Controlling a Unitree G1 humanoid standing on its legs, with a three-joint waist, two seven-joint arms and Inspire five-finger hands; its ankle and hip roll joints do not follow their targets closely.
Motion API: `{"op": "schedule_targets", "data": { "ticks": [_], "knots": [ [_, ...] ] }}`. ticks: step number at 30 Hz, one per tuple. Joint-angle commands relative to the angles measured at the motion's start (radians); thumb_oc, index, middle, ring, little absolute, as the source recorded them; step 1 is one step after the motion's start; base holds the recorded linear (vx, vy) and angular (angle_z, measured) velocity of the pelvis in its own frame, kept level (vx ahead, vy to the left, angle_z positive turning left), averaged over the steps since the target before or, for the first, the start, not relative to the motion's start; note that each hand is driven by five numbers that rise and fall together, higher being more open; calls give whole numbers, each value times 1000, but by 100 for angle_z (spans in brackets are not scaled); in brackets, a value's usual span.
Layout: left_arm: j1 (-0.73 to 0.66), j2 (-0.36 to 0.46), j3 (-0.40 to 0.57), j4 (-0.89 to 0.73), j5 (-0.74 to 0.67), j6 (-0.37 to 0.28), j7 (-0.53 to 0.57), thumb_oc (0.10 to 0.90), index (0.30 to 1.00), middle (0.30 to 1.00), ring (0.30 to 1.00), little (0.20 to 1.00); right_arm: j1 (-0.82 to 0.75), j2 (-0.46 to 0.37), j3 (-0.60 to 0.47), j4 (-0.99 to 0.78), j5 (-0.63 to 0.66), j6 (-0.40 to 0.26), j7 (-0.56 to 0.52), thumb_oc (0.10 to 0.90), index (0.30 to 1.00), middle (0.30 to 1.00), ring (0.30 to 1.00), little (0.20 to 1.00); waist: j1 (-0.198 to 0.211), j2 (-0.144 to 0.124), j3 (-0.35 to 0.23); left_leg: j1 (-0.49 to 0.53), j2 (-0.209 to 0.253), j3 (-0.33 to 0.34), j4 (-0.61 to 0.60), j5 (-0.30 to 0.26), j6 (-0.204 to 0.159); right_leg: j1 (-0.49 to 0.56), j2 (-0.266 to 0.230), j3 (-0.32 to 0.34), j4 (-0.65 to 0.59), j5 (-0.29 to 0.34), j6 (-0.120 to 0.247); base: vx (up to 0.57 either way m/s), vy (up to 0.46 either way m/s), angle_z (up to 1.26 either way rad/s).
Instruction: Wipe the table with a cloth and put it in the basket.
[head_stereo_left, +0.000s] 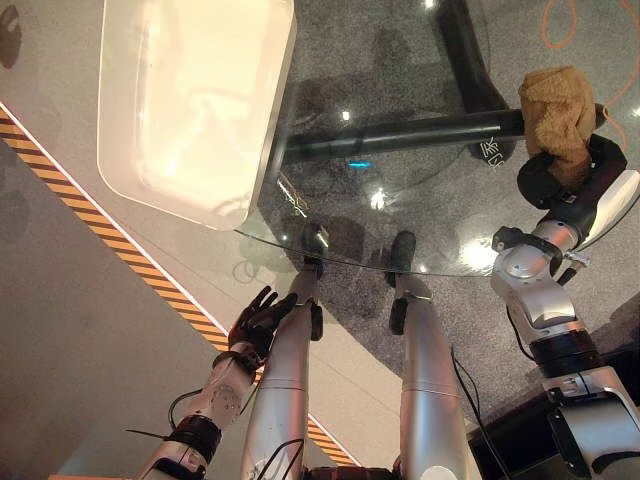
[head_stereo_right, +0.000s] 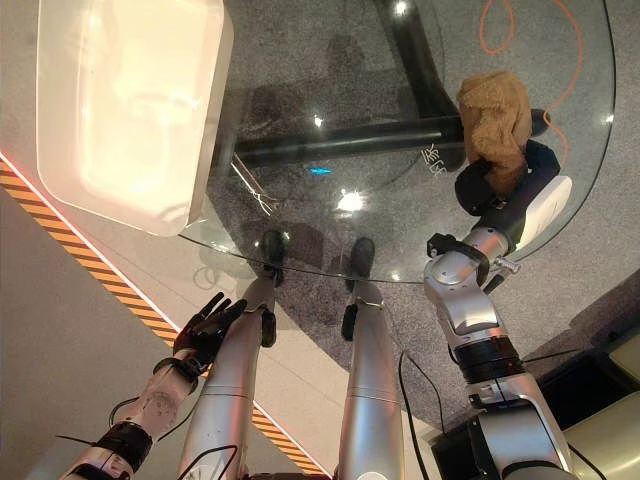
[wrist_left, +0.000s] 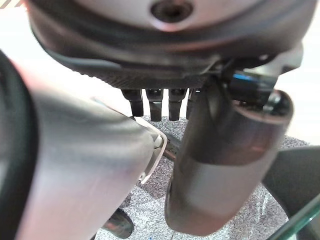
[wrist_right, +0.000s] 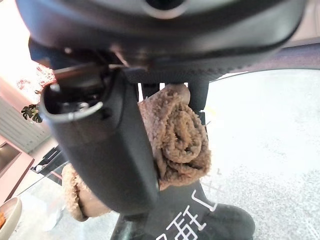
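A brown fluffy cloth (head_stereo_left: 556, 112) is bunched in my right hand (head_stereo_left: 560, 178), which is shut on it above the right part of the round glass table (head_stereo_left: 400, 240). In the right wrist view the cloth (wrist_right: 177, 140) is rolled between the thumb (wrist_right: 110, 155) and the fingers. A white basket (head_stereo_left: 190, 100) stands on the table's left side. My left hand (head_stereo_left: 262, 318) hangs low beside the table's near edge with its fingers straight and nothing in it.
A black table frame bar (head_stereo_left: 400, 135) runs under the glass. A yellow-and-black striped line (head_stereo_left: 110, 240) crosses the floor at the left. An orange cable (head_stereo_right: 520, 30) shows within the table's outline at the far right.
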Motion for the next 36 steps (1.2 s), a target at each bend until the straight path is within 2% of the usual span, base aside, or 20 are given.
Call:
{"op": "schedule_targets", "data": {
  "ticks": [1,12,17,22,30,36],
  "knots": [
    [125,-36,-5,-45,-26,-2,8,800,900,900,900,900,37,-106,-67,-86,-46,-87,-114,100,300,300,300,200,-11,60,-22,-7,-32,24,100,-130,7,26,49,-66,-169,129,28,0,0,0],
    [112,-50,4,-45,-13,0,7,800,900,900,900,900,11,-59,13,-185,-206,-90,66,100,300,300,300,200,-8,56,-22,-2,-38,23,100,-127,5,31,46,-72,-168,124,28,0,0,0],
    [106,-70,2,-31,13,3,5,800,900,900,900,900,12,-16,89,-194,-288,-89,220,100,300,300,300,200,-4,58,-22,-5,-41,23,97,-124,7,26,44,-74,-165,121,25,0,0,0],
    [103,-75,-4,-26,18,1,0,800,900,900,900,900,-3,-7,164,-188,-335,-96,350,100,300,300,300,200,3,65,-22,-5,-44,26,95,-121,6,23,39,-78,-164,121,22,0,0,0],
    [83,-67,-11,-12,19,9,-16,800,900,900,900,900,-45,-22,270,-183,-346,-161,488,100,300,300,300,200,12,70,-22,-11,-47,27,102,-117,2,17,32,-89,-155,118,22,-2,0,4],
    [79,-61,-26,-15,21,14,-19,800,900,900,900,900,-72,-45,319,-193,-347,-179,587,100,300,300,300,200,18,71,-22,-20,-48,22,107,-117,2,8,28,-92,-149,118,23,0,0,0]
  ]
}}
